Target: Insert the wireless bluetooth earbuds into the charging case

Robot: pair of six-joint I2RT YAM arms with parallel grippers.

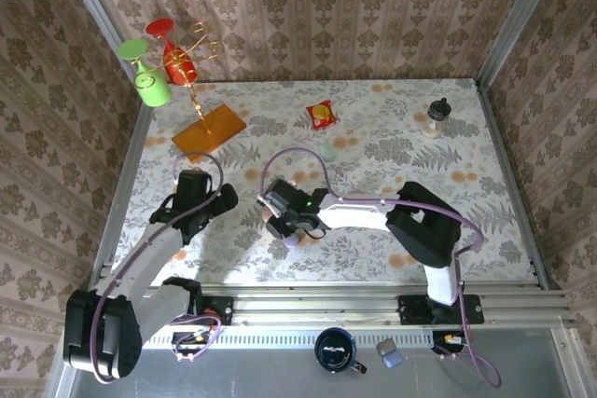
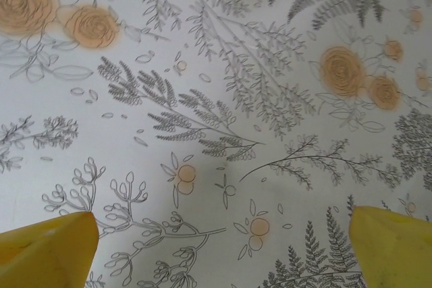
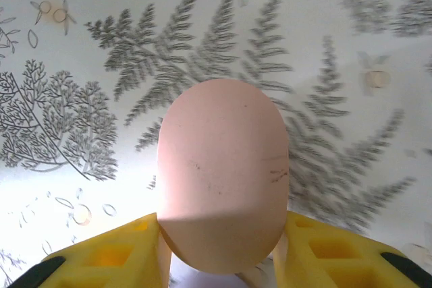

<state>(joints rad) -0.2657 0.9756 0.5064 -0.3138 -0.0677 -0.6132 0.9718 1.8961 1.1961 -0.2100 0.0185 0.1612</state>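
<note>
A pink egg-shaped charging case (image 3: pixel 223 173) stands closed between the yellow fingers (image 3: pixel 115 254) of my right gripper (image 3: pixel 223 234). Both fingers press against its sides just above the flowered cloth. From above, my right gripper (image 1: pixel 284 221) is left of the table's centre, with a bit of pink at its tip. My left gripper (image 1: pixel 227 198) hovers close to its left. Its fingers (image 2: pixel 47 251) are spread wide over bare cloth, and nothing lies between them around (image 2: pixel 223 254). The earbuds are hidden or too small to make out.
A pale green case (image 1: pixel 327 150) sits farther back, and a small purple piece (image 1: pixel 292 241) lies just before the right gripper. At the back are a rack of red and green glasses (image 1: pixel 163 58), an orange board (image 1: pixel 209 128), a red packet (image 1: pixel 321 115) and a small bottle (image 1: pixel 436 116).
</note>
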